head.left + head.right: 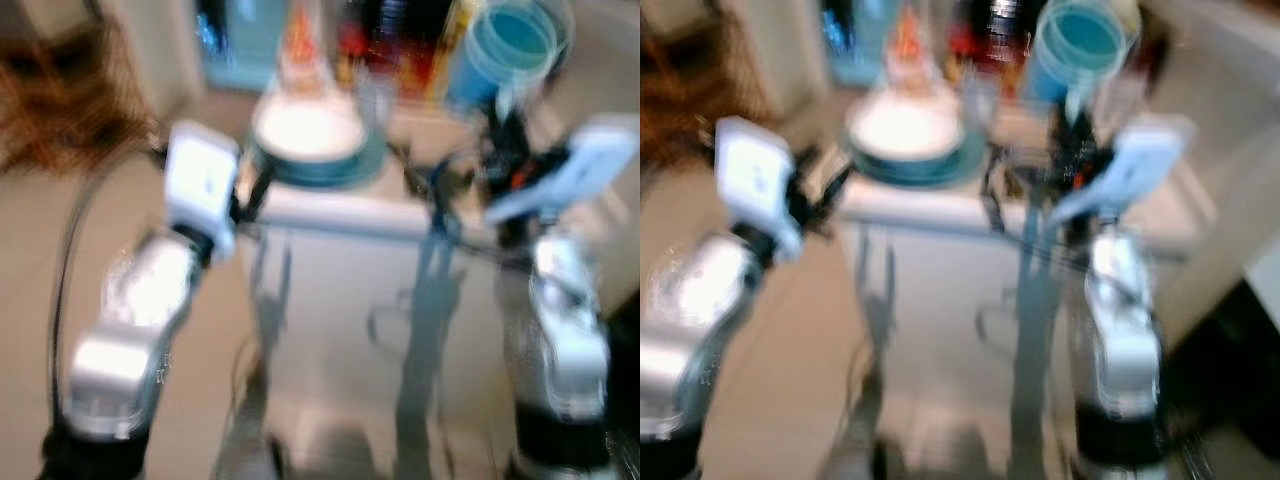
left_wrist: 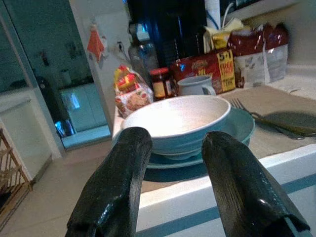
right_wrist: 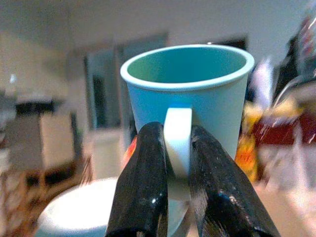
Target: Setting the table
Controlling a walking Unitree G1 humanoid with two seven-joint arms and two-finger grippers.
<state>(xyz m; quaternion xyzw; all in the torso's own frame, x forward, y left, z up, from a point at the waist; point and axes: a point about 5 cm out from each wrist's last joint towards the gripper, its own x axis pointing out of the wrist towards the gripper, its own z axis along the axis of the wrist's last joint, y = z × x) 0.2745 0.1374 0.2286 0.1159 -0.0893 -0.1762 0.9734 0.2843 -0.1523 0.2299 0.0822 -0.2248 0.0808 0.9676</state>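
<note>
A blue mug [image 3: 190, 94] is held up in the air by its white handle [image 3: 177, 140], with my right gripper [image 3: 177, 163] shut on that handle. In the blurred eye views the mug [image 1: 505, 50] hangs above the right side of the white counter [image 1: 340, 215]. A white bowl [image 2: 177, 121] sits on a teal plate [image 2: 242, 129] on the counter, and a fork [image 2: 261, 118] lies beside the plate. My left gripper [image 2: 173, 158] is open, just short of the counter edge, facing the bowl with nothing between its fingers.
Behind the bowl stand a grey mug [image 2: 195, 85], a jar [image 2: 159, 83], snack packets [image 2: 215, 66] and a bag [image 2: 129, 91]. Glass doors [image 2: 84, 106] and a wooden rack [image 2: 12, 180] lie beyond, across a beige floor [image 1: 40, 260].
</note>
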